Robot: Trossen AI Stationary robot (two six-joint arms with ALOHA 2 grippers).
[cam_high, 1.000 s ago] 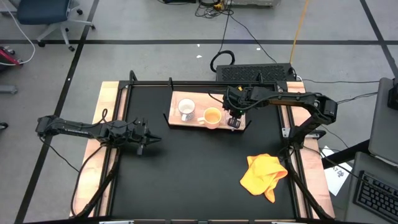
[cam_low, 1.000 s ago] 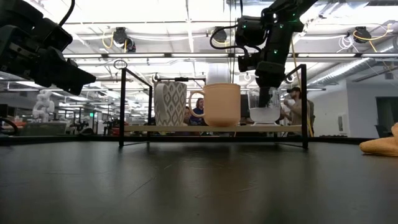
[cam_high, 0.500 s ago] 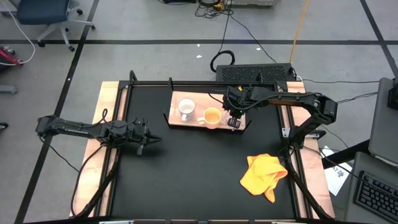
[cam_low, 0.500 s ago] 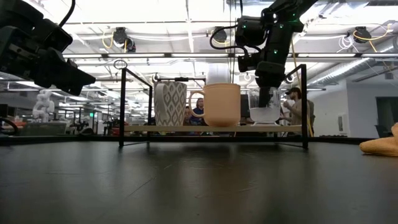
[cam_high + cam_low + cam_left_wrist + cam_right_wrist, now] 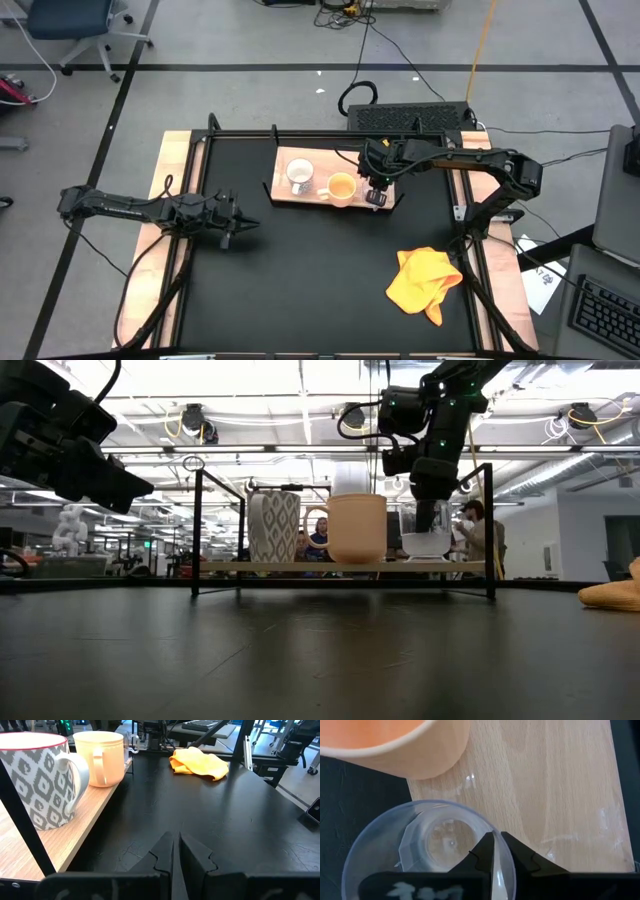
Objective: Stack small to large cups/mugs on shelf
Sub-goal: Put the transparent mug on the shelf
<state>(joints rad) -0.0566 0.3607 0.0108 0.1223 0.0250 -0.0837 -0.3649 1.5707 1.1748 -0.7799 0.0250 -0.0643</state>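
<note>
On the shelf (image 5: 310, 194) at the far side of your desk (image 5: 320, 280), the clear glass cup (image 5: 440, 845) stands at the right end beside the orange-yellow mug (image 5: 341, 186), with the white patterned mug (image 5: 298, 175) further left. Your right gripper (image 5: 493, 851) reaches down onto the glass cup, its fingers pinching the cup's rim, one inside and one outside. Your left gripper (image 5: 173, 851) waits low over the desk's left side, fingers pressed together, and a yellow cloth (image 5: 424, 281) lies well apart at the near right.
</note>
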